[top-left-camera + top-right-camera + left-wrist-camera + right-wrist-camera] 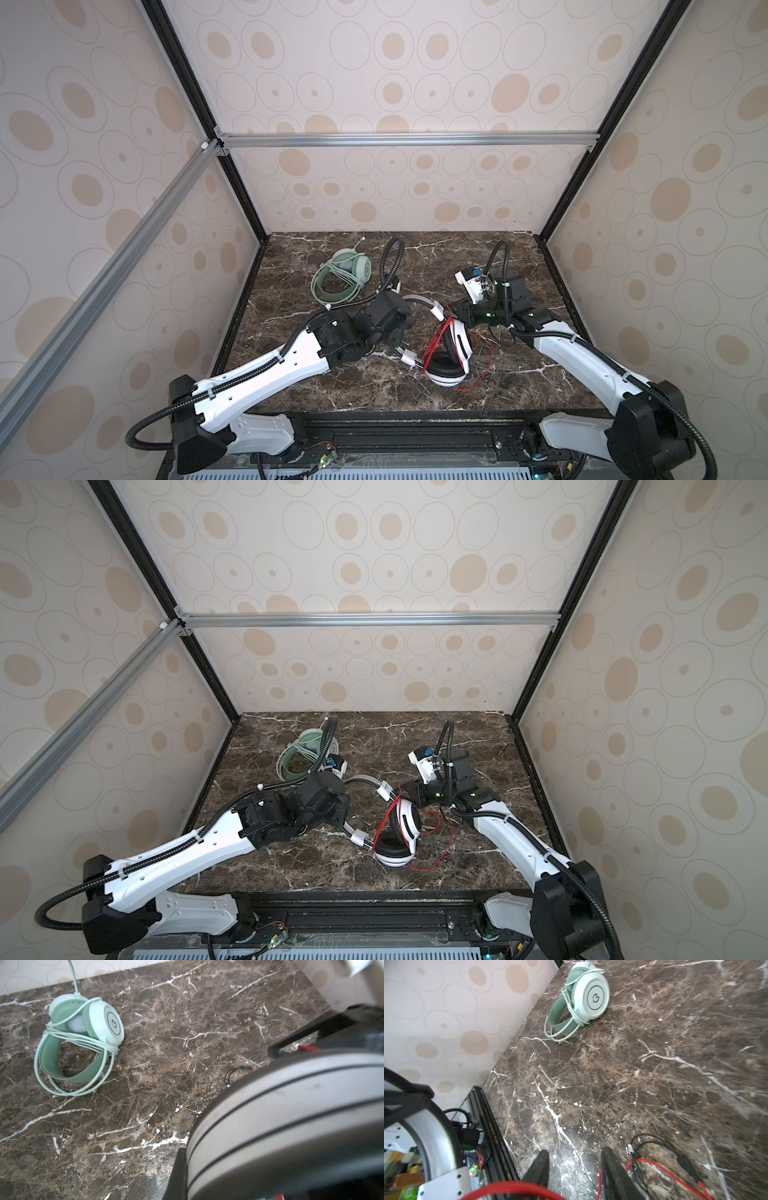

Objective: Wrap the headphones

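Note:
The white-and-black headphones (446, 368) (395, 848) are held up above the middle of the marble table with red cable (482, 365) (436, 854) looped loosely over the ear cups and trailing to the right. My left gripper (397, 338) (207, 1167) is shut on their grey headband (291, 1115). My right gripper (453, 309) (574, 1155) is open just behind the upper ear cup, with red cable (664, 1169) beside one finger and nothing between the fingers. The mint-green headphones (345, 274) (301, 750) (83, 1028) (583, 999) lie at the back left with their pale cable wound round them.
A thin black cable end (654, 1140) (230, 1076) lies on the table (519, 374) beside the red cable. Patterned walls close in the left, back and right sides. A black rail (395, 428) runs along the front edge between the arm bases.

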### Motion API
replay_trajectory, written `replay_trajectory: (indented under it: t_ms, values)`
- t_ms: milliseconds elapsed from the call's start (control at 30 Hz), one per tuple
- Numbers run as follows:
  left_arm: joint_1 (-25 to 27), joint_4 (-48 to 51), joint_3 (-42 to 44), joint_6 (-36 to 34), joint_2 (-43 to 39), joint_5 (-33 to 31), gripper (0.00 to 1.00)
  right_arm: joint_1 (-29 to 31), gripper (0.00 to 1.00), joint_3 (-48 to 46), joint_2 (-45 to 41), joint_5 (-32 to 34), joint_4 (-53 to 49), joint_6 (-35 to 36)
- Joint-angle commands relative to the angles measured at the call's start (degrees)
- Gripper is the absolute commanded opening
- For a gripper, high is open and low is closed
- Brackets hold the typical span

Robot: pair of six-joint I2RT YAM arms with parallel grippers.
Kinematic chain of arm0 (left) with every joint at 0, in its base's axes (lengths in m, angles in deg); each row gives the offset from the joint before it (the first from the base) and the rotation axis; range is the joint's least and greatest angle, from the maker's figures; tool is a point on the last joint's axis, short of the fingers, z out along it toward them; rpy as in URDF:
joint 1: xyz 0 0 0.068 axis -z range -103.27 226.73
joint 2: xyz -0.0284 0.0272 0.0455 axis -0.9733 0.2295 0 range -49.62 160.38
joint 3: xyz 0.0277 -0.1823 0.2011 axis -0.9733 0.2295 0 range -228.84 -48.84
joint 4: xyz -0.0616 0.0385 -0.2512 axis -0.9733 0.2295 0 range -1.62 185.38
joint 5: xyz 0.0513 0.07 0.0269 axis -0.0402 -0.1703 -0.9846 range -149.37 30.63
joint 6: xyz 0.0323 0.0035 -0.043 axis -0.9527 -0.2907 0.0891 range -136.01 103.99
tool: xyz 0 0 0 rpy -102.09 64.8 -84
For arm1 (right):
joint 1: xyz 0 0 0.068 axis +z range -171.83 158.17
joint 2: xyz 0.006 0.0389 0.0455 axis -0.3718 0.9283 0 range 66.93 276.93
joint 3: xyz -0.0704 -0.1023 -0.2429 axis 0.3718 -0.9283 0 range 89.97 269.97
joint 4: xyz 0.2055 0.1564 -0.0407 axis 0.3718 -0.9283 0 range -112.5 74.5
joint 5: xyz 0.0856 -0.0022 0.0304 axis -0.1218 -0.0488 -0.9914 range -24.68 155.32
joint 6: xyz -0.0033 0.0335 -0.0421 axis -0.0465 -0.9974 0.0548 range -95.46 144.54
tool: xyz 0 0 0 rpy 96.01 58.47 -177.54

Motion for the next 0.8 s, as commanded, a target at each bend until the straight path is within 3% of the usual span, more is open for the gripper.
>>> replay_trajectory:
  t_ms: [0,100,333,533,767]
  values:
    - [-1.22,-0.95,-8.74,3.42,-1.95,-2.01,0.00,0.01,0.66,-2.28,-0.29,-8.02,8.17,-3.48]
    - [-5.01,1.88,-12.88,5.35,-1.44,-3.64,0.00,0.04,0.73,-3.77,-1.81,-8.18,7.16,-2.83]
    - [-15.62,5.63,-22.53,5.47,-0.36,-0.68,0.00,-0.29,0.78,-8.74,-9.28,-11.62,3.60,-1.02]
    - [-16.56,8.38,-33.21,3.29,2.84,-1.95,0.00,-0.26,0.82,-13.27,-13.73,-12.27,8.18,-4.50]
    - [-16.78,10.35,-40.11,2.00,4.89,-3.82,0.00,0.22,0.81,-12.77,-12.59,-4.08,5.76,-2.25]
